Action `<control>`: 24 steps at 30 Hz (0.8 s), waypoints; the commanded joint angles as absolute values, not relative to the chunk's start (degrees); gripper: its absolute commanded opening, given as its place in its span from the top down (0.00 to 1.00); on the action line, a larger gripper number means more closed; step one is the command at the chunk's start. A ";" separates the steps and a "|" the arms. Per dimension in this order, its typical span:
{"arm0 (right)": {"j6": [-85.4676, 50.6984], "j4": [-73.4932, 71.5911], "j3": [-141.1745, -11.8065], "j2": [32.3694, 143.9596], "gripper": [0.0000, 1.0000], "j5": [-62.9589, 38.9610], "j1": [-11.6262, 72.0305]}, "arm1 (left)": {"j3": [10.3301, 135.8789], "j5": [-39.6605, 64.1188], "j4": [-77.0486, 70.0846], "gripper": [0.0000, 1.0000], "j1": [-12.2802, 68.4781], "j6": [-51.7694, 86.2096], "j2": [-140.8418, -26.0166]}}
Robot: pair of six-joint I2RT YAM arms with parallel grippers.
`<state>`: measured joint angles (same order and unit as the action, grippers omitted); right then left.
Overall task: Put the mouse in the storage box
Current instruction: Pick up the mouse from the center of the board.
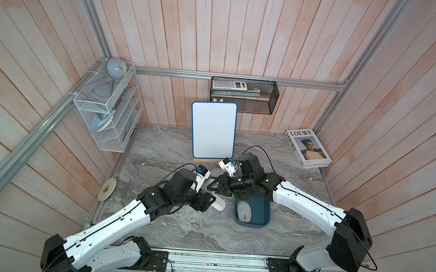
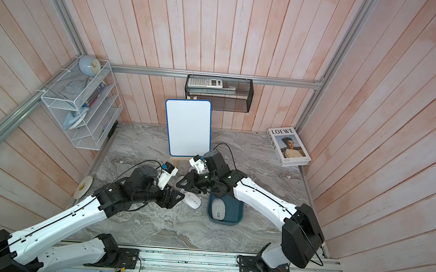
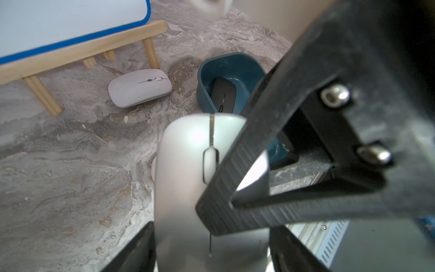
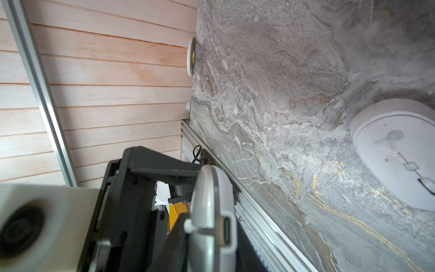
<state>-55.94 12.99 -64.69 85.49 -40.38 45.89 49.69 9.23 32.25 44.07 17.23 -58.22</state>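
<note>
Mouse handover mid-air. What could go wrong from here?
1. The right gripper pinches the held mouse only at its wheel end, across the smooth shell; it may pivot or slip once the left gripper backs off.
2. The storage box already holds a grey mouse and a black mouse; a third may ride up over the low wall.

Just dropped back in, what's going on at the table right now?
Both arms meet above the table around one pale mouse. The right hand is clamped across its flat faces. The left hand flanks its sides, but whether it grips cannot be told. It looks like a handover beside the storage box, which already holds a grey mouse and a black mouse. A white mouse lies on the table nearby.
</note>
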 commanded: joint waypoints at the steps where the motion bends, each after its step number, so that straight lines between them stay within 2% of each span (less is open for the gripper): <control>1: -56.29 11.29 -65.88 85.56 0.89 -40.11 46.15 | 49.85 7.51 31.47 0.10 44.20 16.73 -56.30; 3: -56.16 11.29 -65.90 85.60 0.89 -39.92 45.82 | 49.69 7.77 31.08 0.01 44.21 17.05 -55.64; 11: -53.42 13.31 -65.00 84.39 0.88 -40.31 41.31 | 49.31 6.68 30.95 0.00 44.18 18.20 -52.37; 14: -48.68 19.24 -64.19 82.12 0.88 -40.63 36.30 | 49.06 3.86 31.70 0.00 44.14 18.26 -50.20; 20: -38.89 31.62 -57.16 74.46 0.88 -43.14 20.53 | 49.05 -0.95 33.15 0.00 44.17 18.41 -48.70; 24: -30.07 40.54 -54.65 71.64 0.89 -38.62 13.56 | 49.21 -2.15 33.70 0.00 44.15 18.65 -49.82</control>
<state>-38.92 30.76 -56.10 73.03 -40.16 15.38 49.67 0.21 32.58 44.05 18.20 -49.23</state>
